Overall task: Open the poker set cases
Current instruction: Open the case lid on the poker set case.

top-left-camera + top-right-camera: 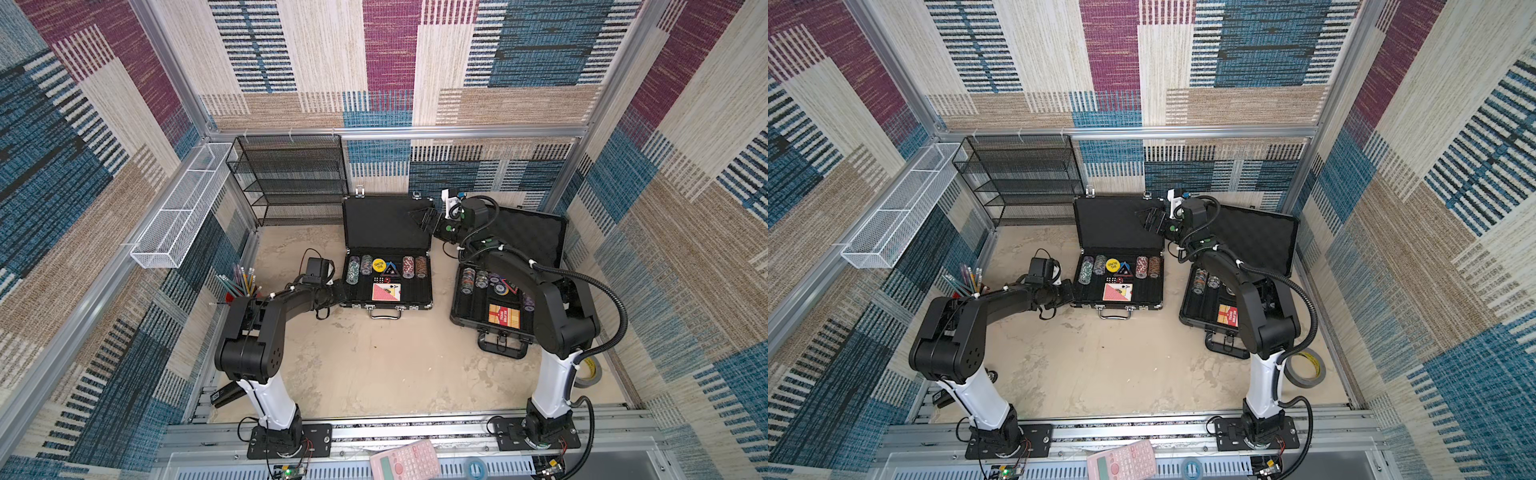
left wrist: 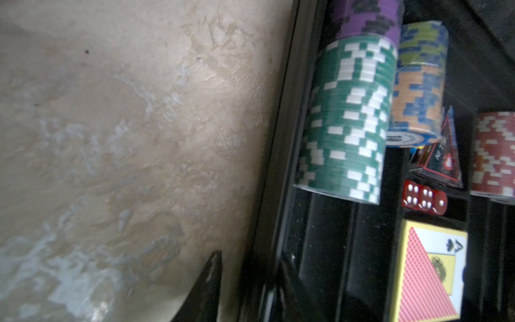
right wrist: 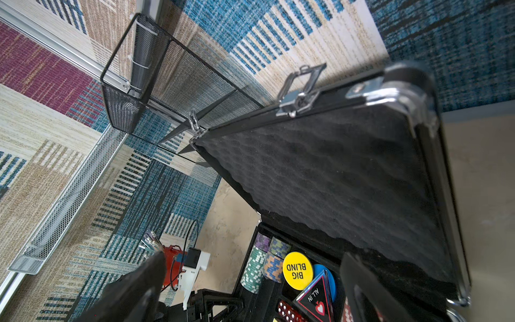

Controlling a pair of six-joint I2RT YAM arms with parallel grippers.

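The right arm (image 1: 540,291) covers much of the right case (image 1: 457,309) tray in both top views. The left claw (image 1: 337,291) blends into the slim case (image 1: 417,293) wall, so its grip is unclear. Its wrist view is blurred, with the fingers (image 2: 211,278) cut off. The calculator (image 1: 405,461) is cropped, and the tape (image 1: 591,376) is half hidden behind the arm.

Robot test cell in a lab

Silver aluminium frame rails (image 1: 374,133) box in a beige mottled tabletop (image 1: 374,365). Patterned woven wall panels (image 1: 390,62) line every side. Two black-and-white robot arms (image 1: 270,399) stand bolted to a slotted metal rail (image 1: 415,433) along the tabletop's near edge, with a bare wired circuit board (image 1: 291,471) below one base.
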